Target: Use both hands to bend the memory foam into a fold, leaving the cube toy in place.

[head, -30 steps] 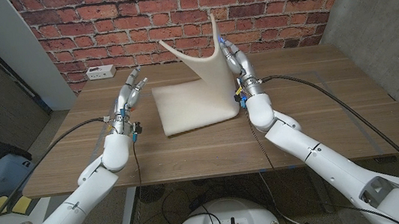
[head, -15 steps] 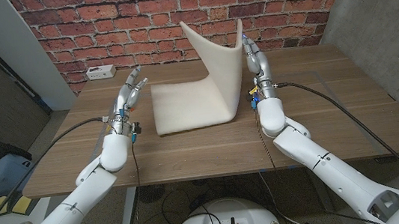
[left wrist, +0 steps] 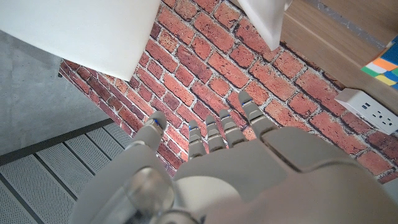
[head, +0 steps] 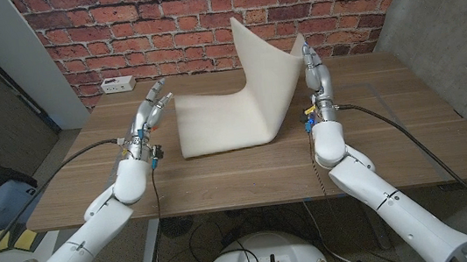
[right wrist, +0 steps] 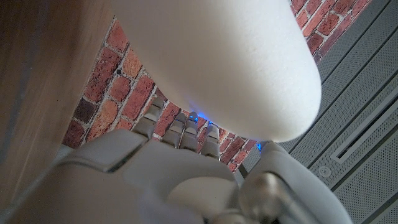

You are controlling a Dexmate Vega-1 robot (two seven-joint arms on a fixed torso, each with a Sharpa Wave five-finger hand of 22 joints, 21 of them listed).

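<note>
A cream memory foam sheet [head: 219, 122] lies with its left half flat on the wooden table [head: 392, 130], while its right half stands up in a curve. My right hand [head: 314, 71] stands just to the right of the raised half, fingers pointing forward along its outer face and holding nothing. In the right wrist view the foam [right wrist: 230, 62] bulges right over the fingers [right wrist: 186, 127]. My left hand [head: 150, 116] hovers left of the foam's flat edge, fingers apart and apart from the foam. A colourful cube toy [left wrist: 385, 65] shows on the table in the left wrist view.
A white power strip [head: 118, 84] lies at the table's back left, also seen as the strip [left wrist: 367, 109] beside the cube. A brick wall stands right behind the table. Bare wood stretches to the right of my right hand and along the front edge.
The raised foam half has swung from leaning left over the flat half to standing further right and more upright. My right hand has moved right with it. The left hand has stayed put.
</note>
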